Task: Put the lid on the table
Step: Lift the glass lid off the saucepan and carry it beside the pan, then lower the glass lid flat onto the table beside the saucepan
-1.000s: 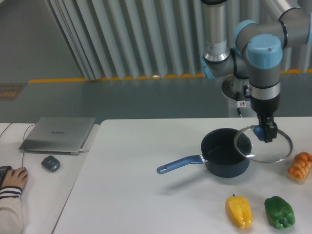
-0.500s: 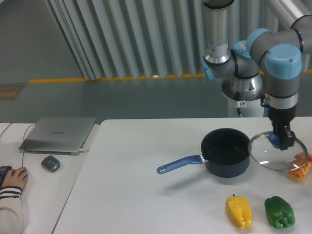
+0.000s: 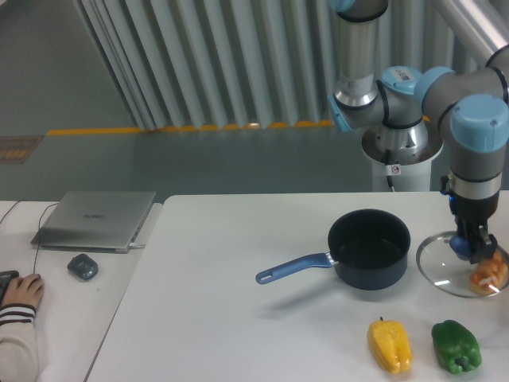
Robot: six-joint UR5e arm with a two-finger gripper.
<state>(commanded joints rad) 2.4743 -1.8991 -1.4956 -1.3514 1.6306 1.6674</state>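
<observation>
The lid (image 3: 455, 267) is already off the saucepan (image 3: 368, 248), at the right edge of the frame, well above the table (image 3: 238, 318). It does not touch yet. The gripper (image 3: 469, 247) is clamped on its blue knob. Left to do, I think: lower it and let go. The lid is round, so no long axis; it lies approx. flat, knob up, overlapping the orange thing (image 3: 489, 274).

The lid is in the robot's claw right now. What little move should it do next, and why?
Probably shift the lid a bit toward the back of the table before lowering. The gripper holds it by the knob, beside the pot, but its right edge overlaps the orange food, which looks to be under the glass. Going straight down could land on it.
</observation>
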